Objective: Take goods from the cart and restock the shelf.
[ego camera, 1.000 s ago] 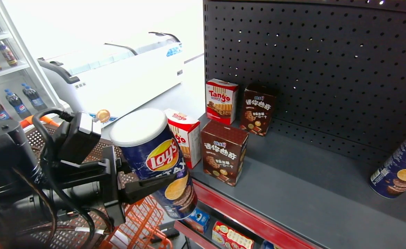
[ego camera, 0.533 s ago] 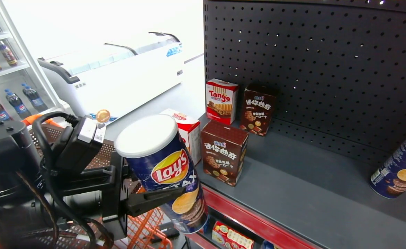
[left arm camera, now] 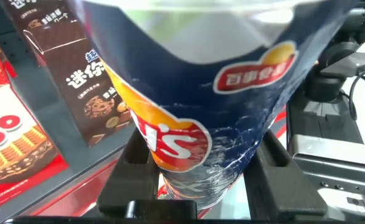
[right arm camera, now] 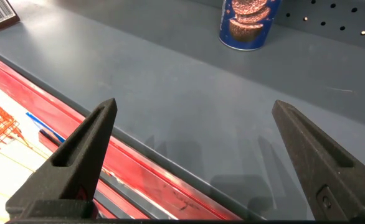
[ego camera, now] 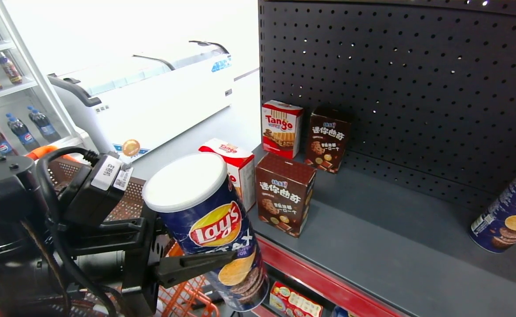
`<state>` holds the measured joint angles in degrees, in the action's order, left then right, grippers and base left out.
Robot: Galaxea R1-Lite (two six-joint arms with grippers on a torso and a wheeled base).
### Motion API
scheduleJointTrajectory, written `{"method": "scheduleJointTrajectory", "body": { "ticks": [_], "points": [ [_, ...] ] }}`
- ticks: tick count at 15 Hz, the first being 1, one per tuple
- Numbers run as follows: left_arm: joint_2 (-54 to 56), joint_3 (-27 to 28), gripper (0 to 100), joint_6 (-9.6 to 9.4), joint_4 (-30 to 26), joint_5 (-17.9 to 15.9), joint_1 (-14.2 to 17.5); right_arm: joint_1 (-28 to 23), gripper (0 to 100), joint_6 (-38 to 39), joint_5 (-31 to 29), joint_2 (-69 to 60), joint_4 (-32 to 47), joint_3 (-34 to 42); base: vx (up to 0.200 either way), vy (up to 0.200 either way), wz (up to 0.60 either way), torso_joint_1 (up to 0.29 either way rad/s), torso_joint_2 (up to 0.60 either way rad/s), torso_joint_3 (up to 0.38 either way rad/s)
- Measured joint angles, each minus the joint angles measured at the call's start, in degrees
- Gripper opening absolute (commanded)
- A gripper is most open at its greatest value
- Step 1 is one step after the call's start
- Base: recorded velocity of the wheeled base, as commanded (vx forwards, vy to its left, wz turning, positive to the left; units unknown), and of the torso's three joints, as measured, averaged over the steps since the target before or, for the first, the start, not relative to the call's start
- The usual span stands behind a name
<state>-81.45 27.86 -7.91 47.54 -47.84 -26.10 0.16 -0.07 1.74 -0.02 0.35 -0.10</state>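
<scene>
Since the earlier head-view frames, the left gripper [ego camera: 185, 253], fingers pinching the dark blue cylindrical crisp can with white lid [ego camera: 205, 220], has carried it slightly toward the grey shelf board with red front edge [ego camera: 372, 246]. The can hangs tilted above the orange wire cart [ego camera: 183, 296], short of the shelf edge, so placement is judged pending. The right gripper [right arm camera: 195, 109] has its fingers spread, empty, above the shelf board.

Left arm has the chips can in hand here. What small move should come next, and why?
Probably lift it rightward over the red lip. The left gripper is shut on the chips can, which hangs tilted short of the shelf with its base below that lip. Bare grey shelf lies right of the front brown box.
</scene>
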Motion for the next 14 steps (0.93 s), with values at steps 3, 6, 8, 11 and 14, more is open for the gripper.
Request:
{"method": "scheduleJointTrajectory", "body": {
  "ticks": [3,6,8,11,14],
  "points": [
    [0.0,-0.1,0,0.00,0.0,0.0,0.1,0.0,100,0.0,0.0,0.0,0.0,0.0,0.000,0.000,-0.20,0.001,0.00,-0.002],
    [0.0,-0.2,0,0.00,0.0,0.0,0.2,0.0,100,0.0,0.0,0.0,0.0,0.0,0.000,0.000,-0.60,-0.007,0.00,0.001],
    [0.0,-0.2,0,0.00,-0.1,0.1,0.3,0.0,100,0.0,0.0,0.0,0.1,0.0,0.000,0.000,-0.60,0.010,0.00,0.000],
    [-0.1,-0.8,0,0.00,0.2,0.0,0.3,0.0,100,0.0,0.0,0.0,0.0,0.0,0.000,0.000,-0.60,-0.002,0.00,0.004],
    [-0.1,-1.1,0,0.01,0.0,0.1,0.3,0.0,100,0.0,0.0,0.0,0.0,0.0,0.000,0.000,-0.60,0.002,0.01,0.004]
  ]
}}
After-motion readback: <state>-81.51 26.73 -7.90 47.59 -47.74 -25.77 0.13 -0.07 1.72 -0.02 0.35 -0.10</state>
